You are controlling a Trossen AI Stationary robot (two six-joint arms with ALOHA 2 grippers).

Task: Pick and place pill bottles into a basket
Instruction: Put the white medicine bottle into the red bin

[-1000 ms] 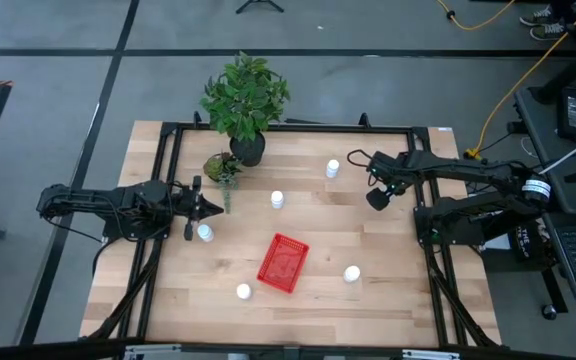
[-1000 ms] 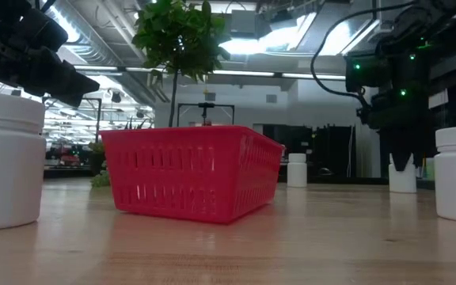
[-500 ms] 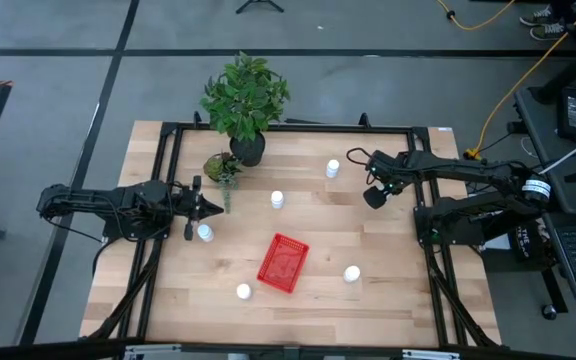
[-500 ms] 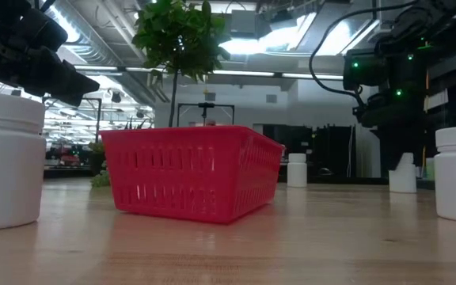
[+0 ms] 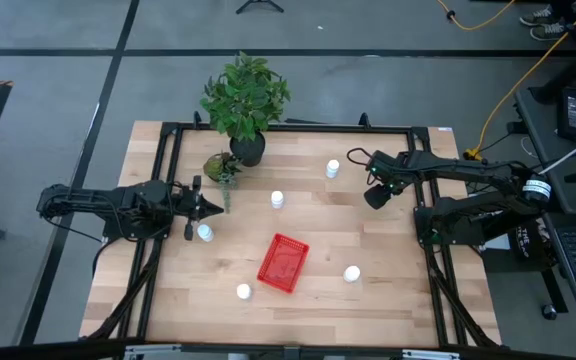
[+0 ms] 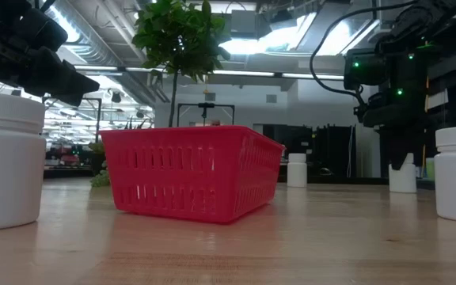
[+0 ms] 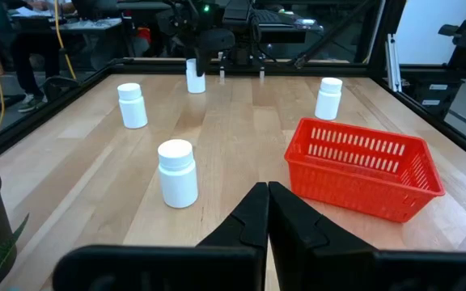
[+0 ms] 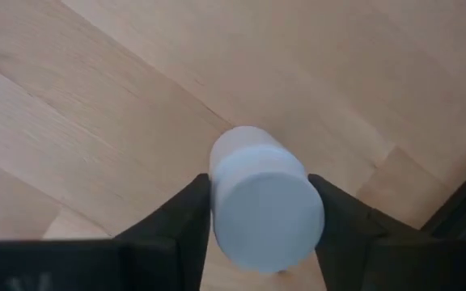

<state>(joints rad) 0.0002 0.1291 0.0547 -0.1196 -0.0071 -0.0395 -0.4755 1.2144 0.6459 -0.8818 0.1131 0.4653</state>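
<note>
1. I have a pill bottle standing upright on the wooden table, at the far right of the work area, and the right gripper is directly over it, pointing straight down so the fingers can take it by the sides.
2. In the right wrist view, the two dark fingers sit on either side of the bottle's white cap, touching or all but touching it. I judge them to be closing on it; I cannot tell if the pinch is firm yet. The bottle is on the table, not lifted.
3. The red basket sits near the table's middle, turned at an angle, with no bottle inside that I can see.
4. Other bottles stand scattered around it: one at far right, one at far centre, one near right, one near left, and one by the left arm.
5. The left gripper waits at the left side, its jaws pressed together on nothing, aimed across the table, next to a potted plant.
</note>
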